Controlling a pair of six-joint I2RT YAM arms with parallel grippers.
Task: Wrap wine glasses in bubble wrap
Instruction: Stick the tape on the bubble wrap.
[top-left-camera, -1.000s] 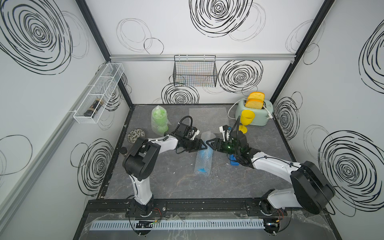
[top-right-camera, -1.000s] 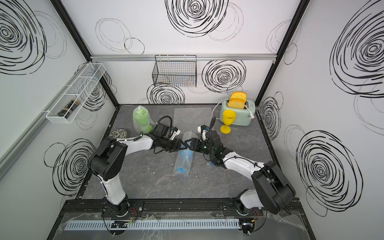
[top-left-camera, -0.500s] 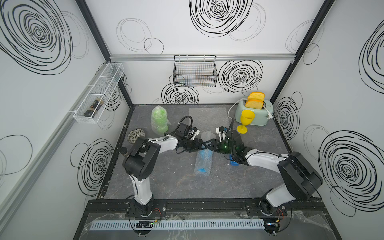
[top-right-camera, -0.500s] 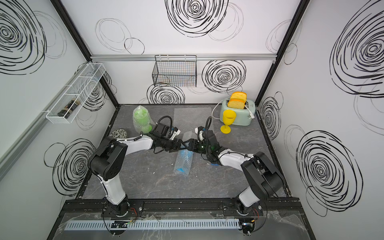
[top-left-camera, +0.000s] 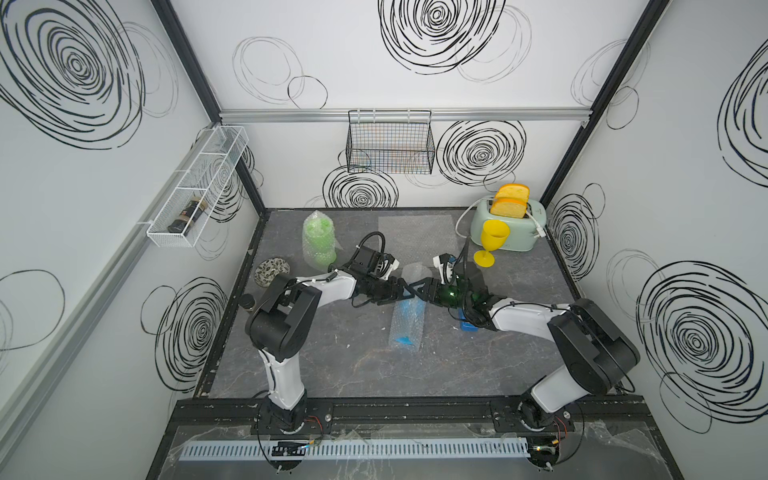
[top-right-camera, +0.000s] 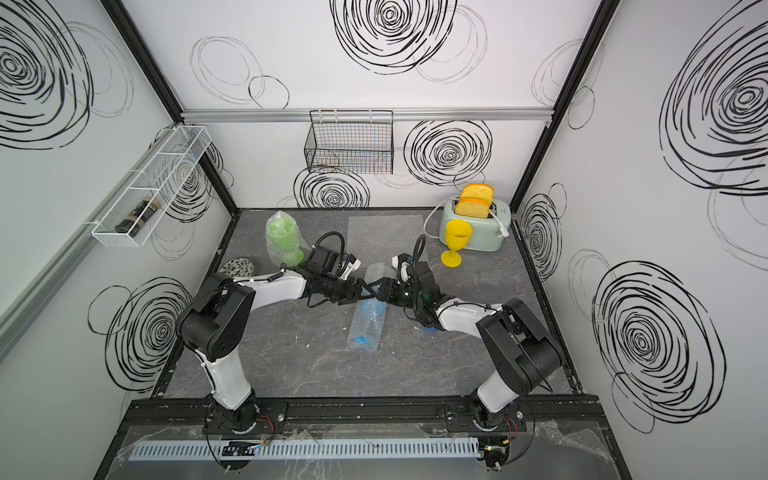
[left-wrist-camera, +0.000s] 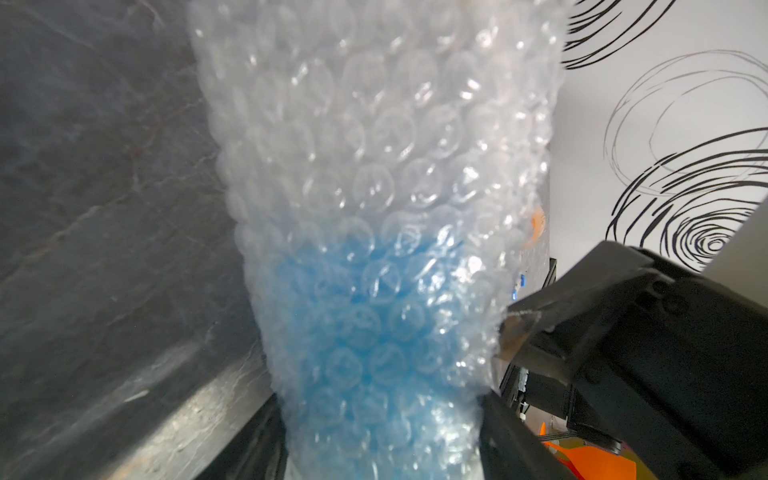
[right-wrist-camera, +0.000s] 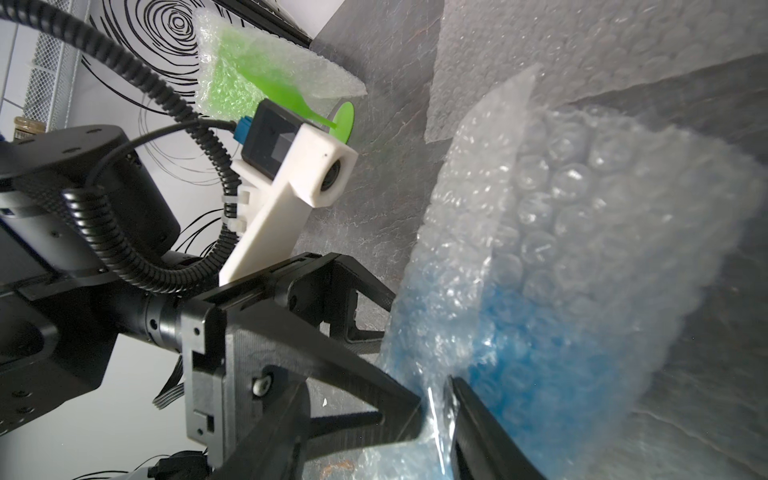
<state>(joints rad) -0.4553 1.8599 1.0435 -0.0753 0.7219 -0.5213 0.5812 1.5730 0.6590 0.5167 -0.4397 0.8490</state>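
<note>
A blue wine glass rolled in bubble wrap (top-left-camera: 405, 322) lies mid-table, seen in both top views. My left gripper (top-left-camera: 400, 289) is shut on this bundle; its fingers press both sides of it in the left wrist view (left-wrist-camera: 380, 440). From the other side my right gripper (top-left-camera: 420, 288) meets it tip to tip, jaws apart. One of its fingers (right-wrist-camera: 482, 428) rests against the wrap's loose edge. A green wine glass in bubble wrap (top-left-camera: 318, 241) stands at the back left. The yellow wine glass (top-left-camera: 492, 243) stands bare and upright.
A flat bubble wrap sheet (top-left-camera: 415, 235) lies at the back middle. A mint toaster (top-left-camera: 513, 226) with bread stands behind the yellow glass. A blue tape dispenser (top-left-camera: 467, 326) sits under my right arm. A patterned dish (top-left-camera: 270, 270) and a small dark jar (top-left-camera: 248, 302) are at the left edge.
My right gripper has come down a little at the wrapped blue glass and still meets the left gripper. The left arm and the bundle have hardly moved.
</note>
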